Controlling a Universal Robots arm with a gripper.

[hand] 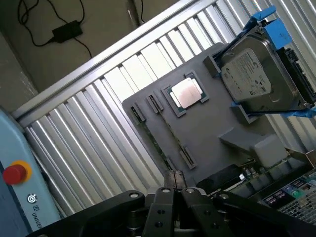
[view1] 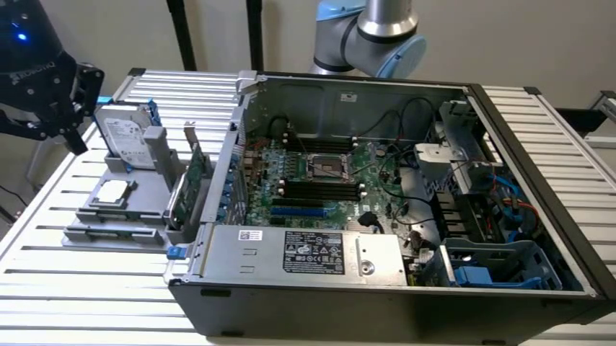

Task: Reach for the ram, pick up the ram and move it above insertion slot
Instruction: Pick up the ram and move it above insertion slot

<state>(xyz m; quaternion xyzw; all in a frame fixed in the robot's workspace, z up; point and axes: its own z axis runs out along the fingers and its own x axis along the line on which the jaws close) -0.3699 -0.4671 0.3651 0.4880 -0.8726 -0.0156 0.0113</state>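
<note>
The ram (hand: 157, 143) is a thin green stick seen edge-on, standing between black clips in the grey holder tray (hand: 212, 128). That tray (view1: 97, 234) lies on the slatted table at the exterior view's left, beside the open computer case (view1: 385, 303). My black gripper (view1: 69, 137) hangs above the tray's far left corner, near the hard drive. In the wrist view the gripper (hand: 175, 189) looks shut with nothing in it, a little way off the ram's near end. The motherboard's black slots (view1: 318, 189) lie inside the case below the processor socket.
A hard drive in a blue caddy (view1: 130, 137) (hand: 256, 74), a loose processor (view1: 114, 191) (hand: 186, 93) and an upright green expansion card (view1: 195, 173) share the tray. The case holds a power supply (view1: 308, 252) and cables. A red stop button (hand: 15, 173) sits off the table.
</note>
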